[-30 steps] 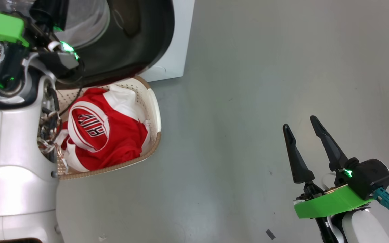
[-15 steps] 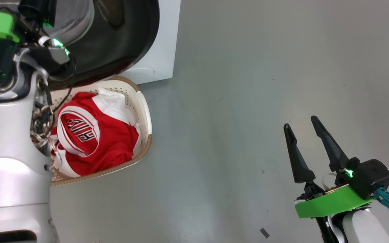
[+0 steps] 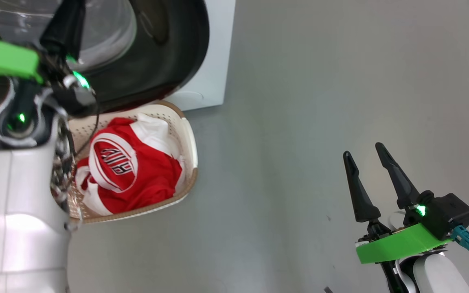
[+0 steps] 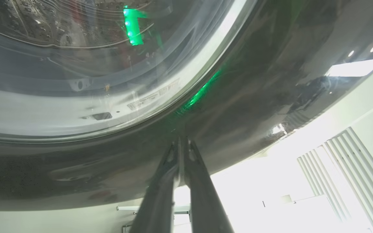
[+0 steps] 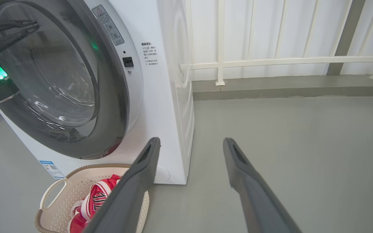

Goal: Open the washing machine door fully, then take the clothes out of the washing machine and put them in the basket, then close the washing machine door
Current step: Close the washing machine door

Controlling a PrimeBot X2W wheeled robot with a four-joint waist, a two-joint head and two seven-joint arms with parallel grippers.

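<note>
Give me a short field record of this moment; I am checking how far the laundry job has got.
washing machine door: ajar; not latched
clothes: red and white, heaped in the basket
basket: on the floor, below the door
left claw: shut, tips at the door's black rim, seemingly touching
right claw: open, empty, over bare floor
</note>
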